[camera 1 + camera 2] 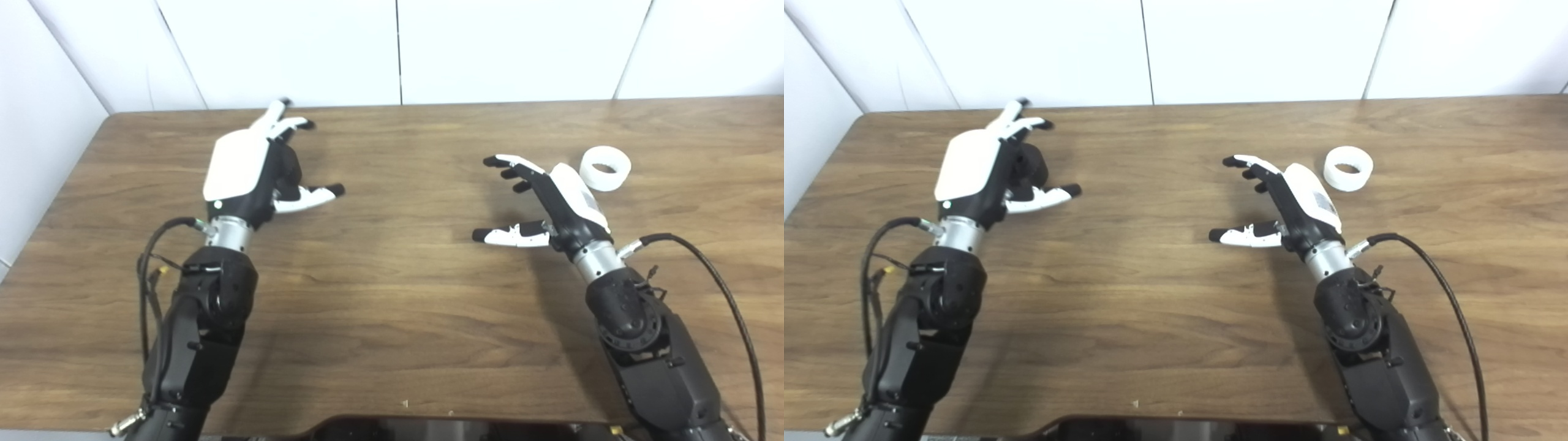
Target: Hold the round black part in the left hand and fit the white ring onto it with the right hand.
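I see the short, wide white plastic ring (605, 168) lying flat on the brown wood-grain worktop (392, 294) in the upper right of the frame, its round hole facing up. It sits just beside the back of my right hand (551, 202), not touching it. That hand's fingers (511, 164) are spread and hold nothing. My left hand (257, 165), at upper left, hovers with fingers apart; a dark round shape shows under its palm, but I cannot tell what it is.
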